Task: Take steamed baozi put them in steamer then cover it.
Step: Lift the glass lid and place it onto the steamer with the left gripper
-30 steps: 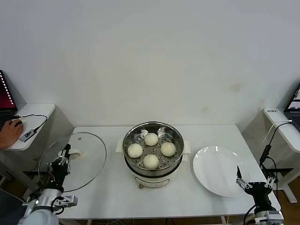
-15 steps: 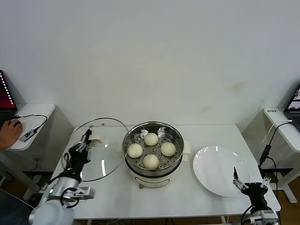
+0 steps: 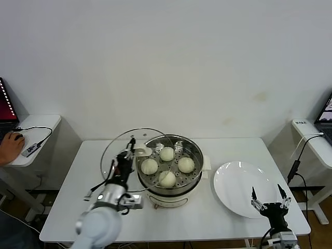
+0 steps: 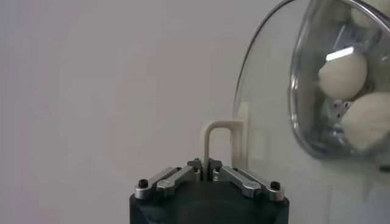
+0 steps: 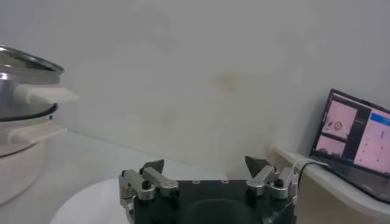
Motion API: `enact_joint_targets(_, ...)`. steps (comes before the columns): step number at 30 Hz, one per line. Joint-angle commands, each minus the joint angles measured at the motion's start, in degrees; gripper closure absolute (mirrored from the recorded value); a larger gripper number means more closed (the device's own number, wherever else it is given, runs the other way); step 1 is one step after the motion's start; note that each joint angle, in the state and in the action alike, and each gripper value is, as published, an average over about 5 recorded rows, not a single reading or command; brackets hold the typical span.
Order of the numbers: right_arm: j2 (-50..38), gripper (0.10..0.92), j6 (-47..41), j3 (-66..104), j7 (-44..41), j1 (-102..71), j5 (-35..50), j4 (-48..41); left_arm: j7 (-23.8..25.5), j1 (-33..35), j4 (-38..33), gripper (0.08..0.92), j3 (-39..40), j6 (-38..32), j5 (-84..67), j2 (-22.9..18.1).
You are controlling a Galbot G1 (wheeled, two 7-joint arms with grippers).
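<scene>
The left gripper [image 3: 129, 150] is clamped on the handle [image 4: 217, 142] of the glass lid [image 3: 120, 155], held tilted at the pot's [image 3: 168, 166] nine o'clock edge. Four buns [image 3: 167, 179] sit inside. The right gripper [image 3: 268, 199] waits with its fingers apart at the plate's [image 3: 238, 188] five o'clock.

Four off-white steamed baozi [image 3: 167, 166] on a shiny steel steamer [image 3: 169, 171] tray dotted with holes – clear glass cover [image 3: 122, 153], cream handle – plain white plate [image 3: 241, 188] and table [image 3: 218, 218]
</scene>
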Motion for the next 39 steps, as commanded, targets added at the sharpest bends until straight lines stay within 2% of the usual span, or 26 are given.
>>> enact_joint_targets(1,0.5,0.203,0.2,-0.4,0.1,0.2,-2.4,-0.7,7.8,-8.2,7.1,0.857,11.3,3.2,15.4,-10.3)
enact_joint_targets(7,0.7,0.203,0.2,-0.5,0.2,0.3,-2.7,-0.7,8.6,-10.4,11.4,0.857,13.2,3.7,18.0,-13.9)
enact_joint_targets(23,0.7,0.203,0.2,-1.1,0.1,0.2,-3.1,-0.7,8.3,-11.7,19.2,0.857,13.9,4.9,19.4,-19.7)
enact_joint_targets(39,-0.1,0.203,0.5,-1.1,0.0,-0.3,-3.0,-1.0,7.4,-10.4,20.5,0.857,10.2,4.3,20.2,-20.0)
